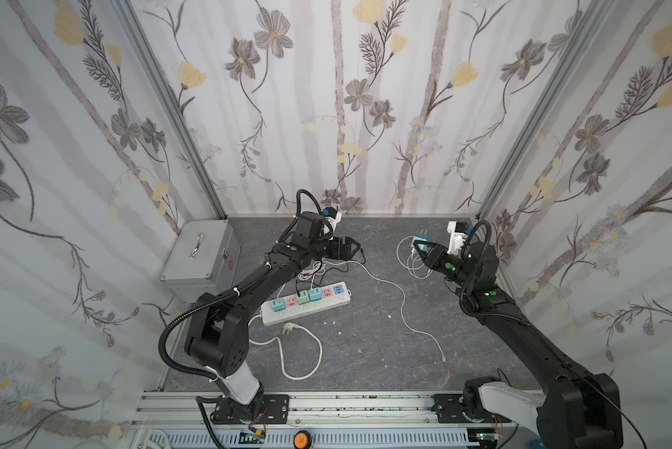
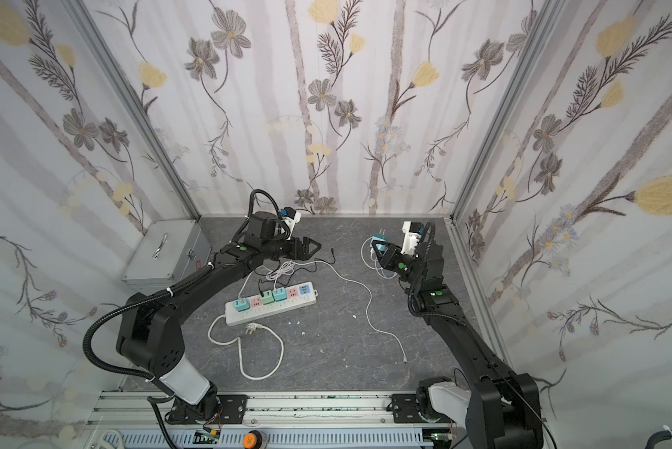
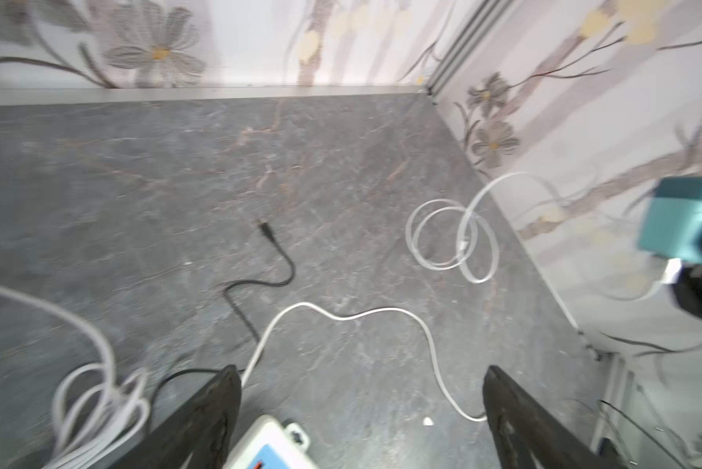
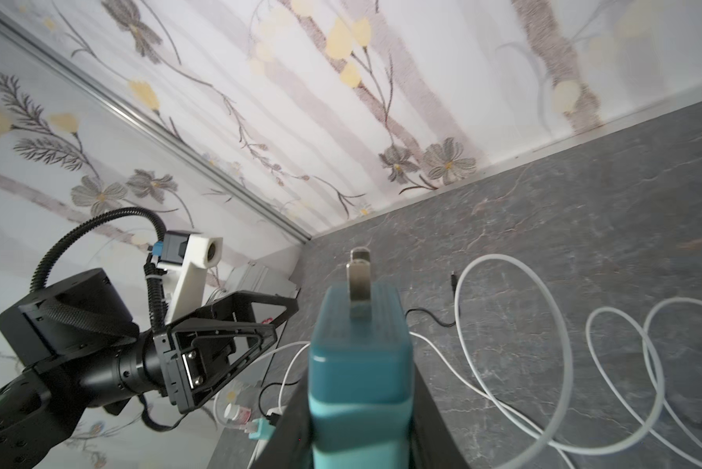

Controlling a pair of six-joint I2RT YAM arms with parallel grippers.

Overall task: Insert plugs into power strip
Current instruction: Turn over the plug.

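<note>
The right jaws are gripping the fourth teal cube-shaped plug point(image 4: 361, 365), prongs forward, awaiting turning and lowering into a free socket on the long white power strip point(image 1: 304, 312); the left jaws are standing open.

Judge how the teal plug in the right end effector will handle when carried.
Probably rigid: the teal plug looks like a hard plastic block. Its smooth sides might slip. Its looped white cable is floppy and may drag.
</note>
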